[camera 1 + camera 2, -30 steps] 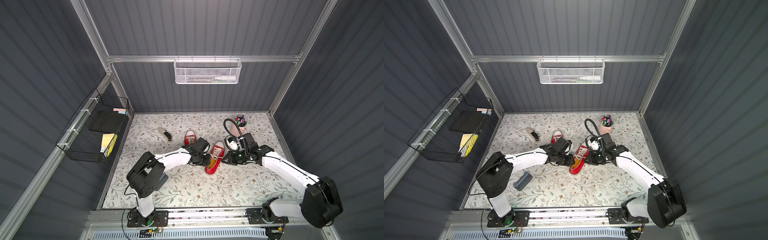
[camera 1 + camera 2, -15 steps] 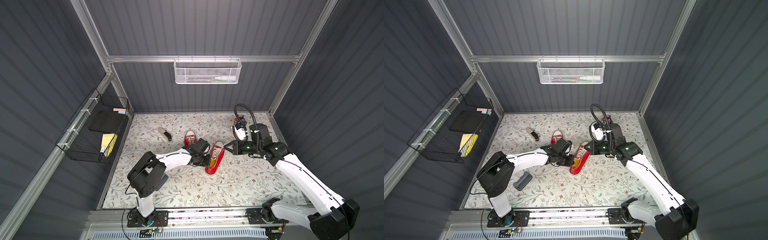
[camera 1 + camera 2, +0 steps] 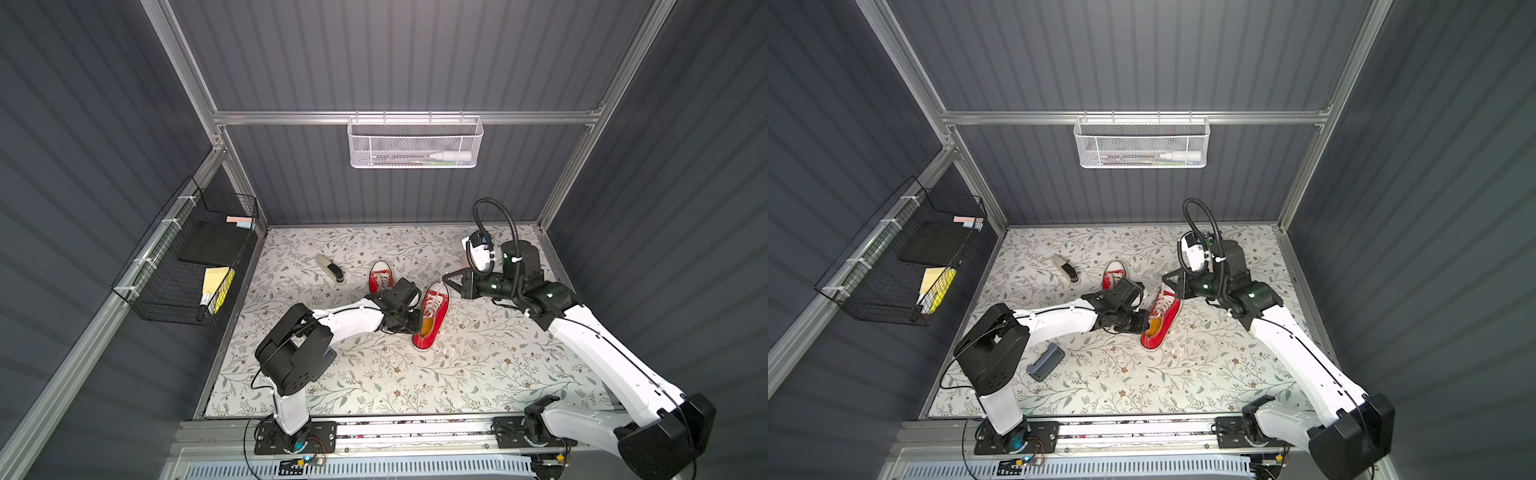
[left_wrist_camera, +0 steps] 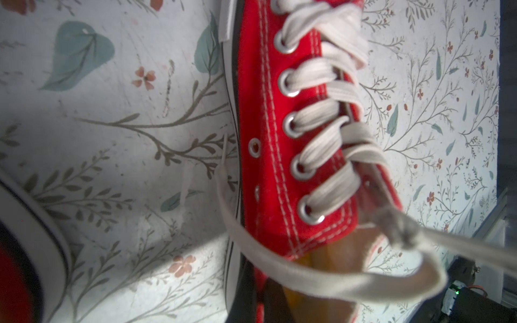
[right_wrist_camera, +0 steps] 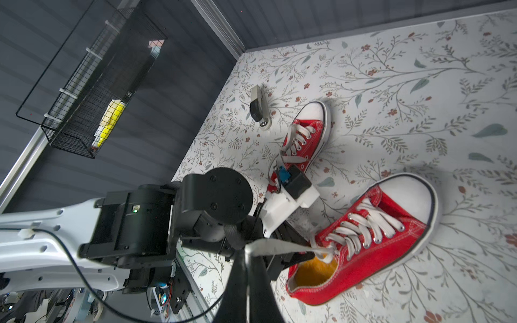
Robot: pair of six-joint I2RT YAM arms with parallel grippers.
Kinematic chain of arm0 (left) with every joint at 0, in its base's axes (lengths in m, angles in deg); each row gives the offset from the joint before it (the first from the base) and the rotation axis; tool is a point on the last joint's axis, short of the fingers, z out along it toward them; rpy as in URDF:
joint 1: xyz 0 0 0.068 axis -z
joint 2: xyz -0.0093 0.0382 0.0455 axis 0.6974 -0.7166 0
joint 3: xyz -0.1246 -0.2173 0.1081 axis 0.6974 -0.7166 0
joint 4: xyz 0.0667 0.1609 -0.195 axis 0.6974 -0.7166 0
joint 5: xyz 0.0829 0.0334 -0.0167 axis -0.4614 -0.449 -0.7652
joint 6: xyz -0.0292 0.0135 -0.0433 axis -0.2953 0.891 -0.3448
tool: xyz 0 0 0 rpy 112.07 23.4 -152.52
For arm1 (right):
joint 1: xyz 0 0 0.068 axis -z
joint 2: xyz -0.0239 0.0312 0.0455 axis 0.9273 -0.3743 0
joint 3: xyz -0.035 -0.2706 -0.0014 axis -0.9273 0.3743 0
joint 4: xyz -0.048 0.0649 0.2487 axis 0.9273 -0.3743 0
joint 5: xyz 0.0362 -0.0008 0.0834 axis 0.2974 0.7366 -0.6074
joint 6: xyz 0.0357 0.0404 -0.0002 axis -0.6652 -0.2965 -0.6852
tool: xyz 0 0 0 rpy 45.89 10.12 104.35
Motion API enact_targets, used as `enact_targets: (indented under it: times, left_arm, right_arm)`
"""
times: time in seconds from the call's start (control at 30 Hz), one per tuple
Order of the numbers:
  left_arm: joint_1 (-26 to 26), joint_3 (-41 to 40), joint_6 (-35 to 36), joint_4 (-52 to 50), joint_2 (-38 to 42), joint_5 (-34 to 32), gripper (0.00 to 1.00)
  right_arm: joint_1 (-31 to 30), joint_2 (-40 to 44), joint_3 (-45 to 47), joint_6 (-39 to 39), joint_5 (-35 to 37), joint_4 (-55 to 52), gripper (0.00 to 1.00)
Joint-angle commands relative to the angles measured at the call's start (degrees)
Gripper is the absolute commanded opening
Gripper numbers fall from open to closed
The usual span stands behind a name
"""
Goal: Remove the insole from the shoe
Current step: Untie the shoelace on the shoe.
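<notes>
A robotics lab cell: ribbed grey panels [image 3: 374, 54] on aluminium framing [image 3: 407, 117], a mesh basket [image 3: 413, 143], two robot arms [image 3: 349, 322] on a base rail [image 3: 415, 432].

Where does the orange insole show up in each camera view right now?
Both top views: orange insole in the heel opening of the nearer red shoe.
Left wrist: orange patch just behind the lace loop.
Right wrist: orange bed inside the open heel.
Shared landmark: that shoe's white laces.

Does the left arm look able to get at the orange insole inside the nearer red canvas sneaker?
Likely yes: the left hand sits at the open collar of the red canvas sneaker, where the orange insole lies uncovered.
</notes>
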Motion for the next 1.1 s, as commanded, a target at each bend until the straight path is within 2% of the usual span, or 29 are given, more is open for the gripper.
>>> enact_targets:
  times: [0.0,0.37,0.67,0.83,0.9,0.93,1.0,1.07]
  left_arm:
    - [0.93,-0.77,-1.86,2.41,-1.31,-0.53,0.06]
    - [2.84,-2.94,-5.38,4.8,-1.04,-1.92,0.04]
    - [3.2,-4.13,-6.35,5.13,-0.89,-2.66,0.03]
    - [3.27,-4.11,-6.37,5.21,-0.65,-2.97,0.04]
    - [3.33,-4.11,-6.4,5.16,-0.37,-3.42,0.1]
    - [3.3,-4.1,-6.46,5.21,-0.13,-3.6,0.11]
    - [3.34,-4.1,-6.47,5.3,0.2,-4.08,0.17]
    - [3.34,-4.07,-6.56,5.39,0.44,-4.48,0.26]
  right_arm:
    - [-0.1,-3.73,-1.78,-0.47,-0.91,8.2,0.0]
    - [-0.1,-16.21,-6.4,-4.1,1.0,18.33,0.0]
    - [-0.1,-22.09,-16.12,-2.84,0.72,18.55,0.0]
    - [-0.18,-25.35,-16.07,-2.43,-0.21,17.89,0.0]
    - [-0.27,-26.59,-14.57,-2.32,0.2,16.6,0.0]
    - [-0.27,-26.96,-13.68,-2.31,0.78,16.08,0.05]
    - [-0.27,-27.14,-11.53,-2.68,2.67,14.45,0.26]
    - [-0.23,-26.4,-10.14,-2.33,4.84,11.81,0.41]
